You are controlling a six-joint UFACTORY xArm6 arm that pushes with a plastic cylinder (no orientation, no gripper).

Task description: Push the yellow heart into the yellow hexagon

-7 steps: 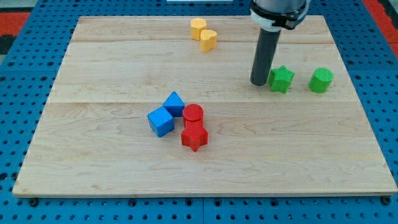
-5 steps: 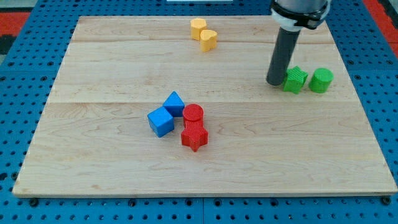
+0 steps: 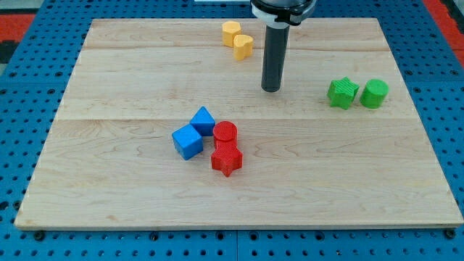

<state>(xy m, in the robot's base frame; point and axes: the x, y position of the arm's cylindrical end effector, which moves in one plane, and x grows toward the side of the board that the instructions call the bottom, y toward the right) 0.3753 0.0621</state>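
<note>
The yellow heart (image 3: pixel 243 46) lies near the view's top, touching the yellow hexagon (image 3: pixel 231 32) just above and to its left. My tip (image 3: pixel 270 88) rests on the board below and to the right of the heart, well apart from it. The dark rod rises from the tip to the view's top edge.
A green star (image 3: pixel 342 93) and a green cylinder (image 3: pixel 375 93) sit side by side at the view's right. A blue cube (image 3: pixel 188 141) (image 3: pixel 204 119), a blue triangular prism, a red cylinder (image 3: pixel 225 132) and a red star (image 3: pixel 227 157) cluster at the middle. The wooden board (image 3: pixel 109 181) lies on blue pegboard.
My tip pushed the green star right against the green cylinder, then moved left away from it toward the board's upper middle. The yellow blocks have not moved.
</note>
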